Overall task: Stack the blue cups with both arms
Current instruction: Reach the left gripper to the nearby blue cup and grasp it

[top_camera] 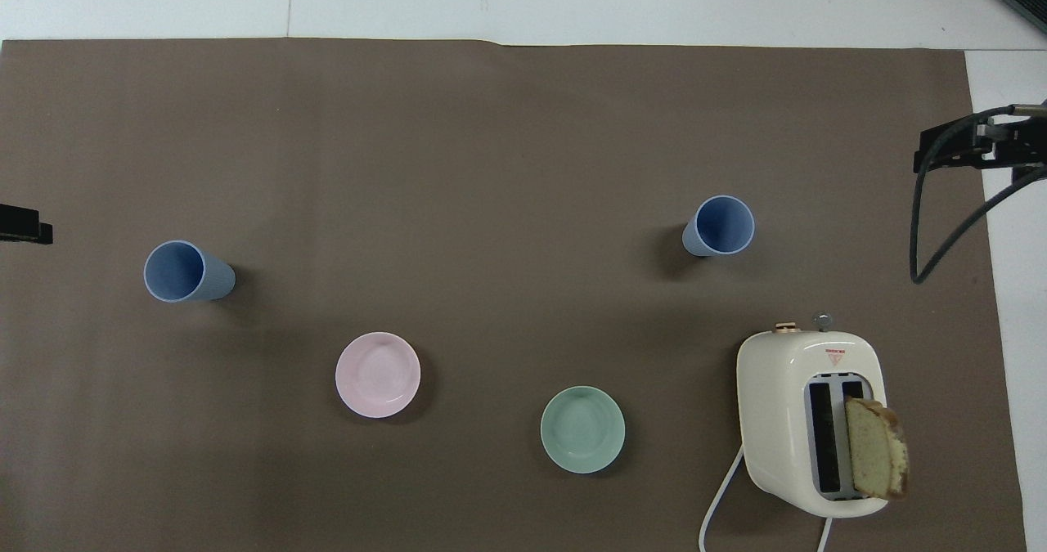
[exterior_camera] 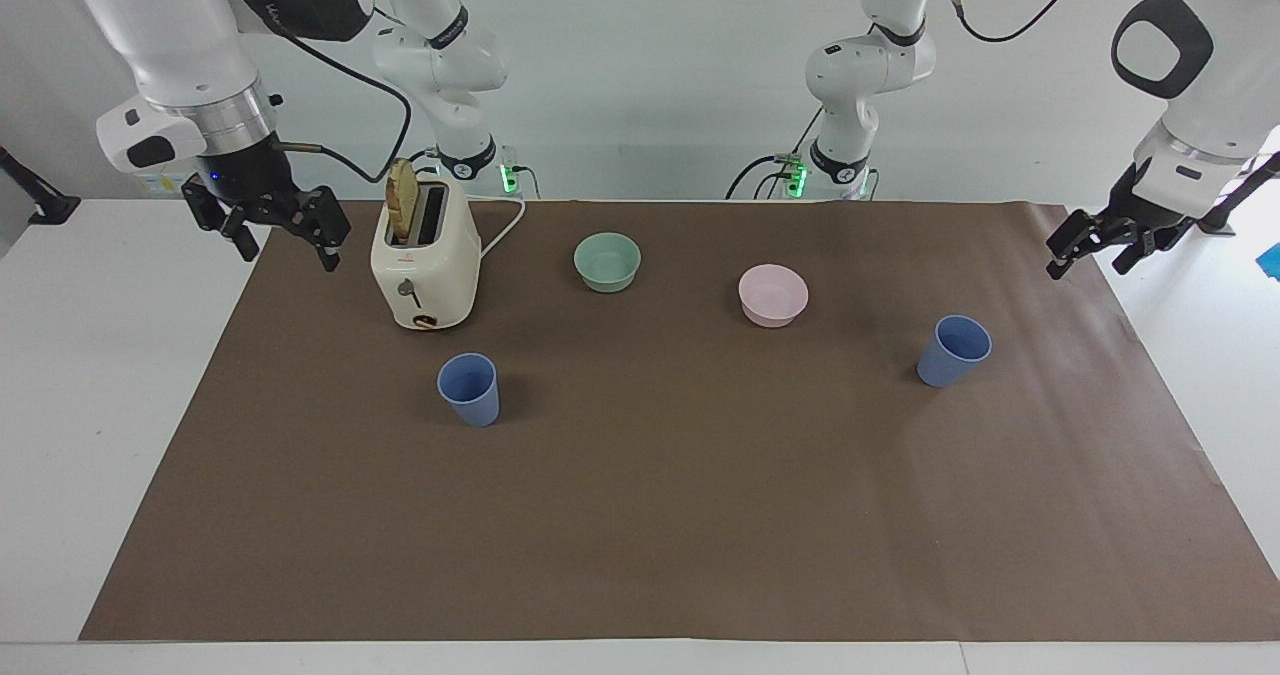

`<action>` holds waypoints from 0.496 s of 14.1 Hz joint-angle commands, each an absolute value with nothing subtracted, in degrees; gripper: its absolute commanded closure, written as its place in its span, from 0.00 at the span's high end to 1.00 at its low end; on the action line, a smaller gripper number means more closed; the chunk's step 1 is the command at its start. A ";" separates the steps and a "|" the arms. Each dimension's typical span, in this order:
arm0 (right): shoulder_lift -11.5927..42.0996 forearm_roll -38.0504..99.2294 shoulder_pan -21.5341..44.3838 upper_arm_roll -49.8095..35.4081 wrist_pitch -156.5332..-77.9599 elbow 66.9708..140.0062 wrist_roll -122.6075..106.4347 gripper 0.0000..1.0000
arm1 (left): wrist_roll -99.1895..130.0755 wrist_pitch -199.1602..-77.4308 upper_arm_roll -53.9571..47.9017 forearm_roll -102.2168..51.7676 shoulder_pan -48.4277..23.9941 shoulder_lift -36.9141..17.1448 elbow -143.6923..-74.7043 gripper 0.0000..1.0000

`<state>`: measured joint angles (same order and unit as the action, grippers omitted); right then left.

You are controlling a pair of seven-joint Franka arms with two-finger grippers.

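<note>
On the counter (exterior_camera: 60, 375) lies one big brown sheet (exterior_camera: 680, 515), and all the things stand on it. Closest to the robots is one cream toaster (exterior_camera: 425, 265) at the right arm's end, with one slice of bread (exterior_camera: 402, 203) poking up out of a slot. One white cord (exterior_camera: 503, 227) runs from the toaster toward the robots.

Next come two bowls. One green bowl (exterior_camera: 607, 261) sits beside the toaster, toward the middle. One pink bowl (exterior_camera: 773, 295) sits a bit farther from the robots, toward the left arm's end.

Farther out stand two blue cups, both upright with the open end up. They are well apart and not stacked. One blue cup (exterior_camera: 954, 351) is at the left arm's end, near the pink bowl. The other blue cup (exterior_camera: 468, 389) is at the right arm's end, a little farther from the robots than the toaster.

Two arms hang up in the air. The right pincer (exterior_camera: 281, 233) hovers over the edge of the brown sheet beside the toaster, fingers spread and holding nothing. The left pincer (exterior_camera: 1094, 250) hovers over the sheet's edge at its own end, fingers spread too, with nothing in it. Neither pincer touches a cup.
</note>
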<state>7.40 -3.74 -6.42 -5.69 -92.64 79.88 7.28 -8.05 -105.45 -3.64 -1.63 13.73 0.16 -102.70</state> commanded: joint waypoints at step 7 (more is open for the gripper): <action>6.15 -3.25 -7.21 -6.24 -92.46 81.21 6.06 1.00 | -8.79 -119.52 -4.31 -5.62 13.54 -2.20 -117.50 1.00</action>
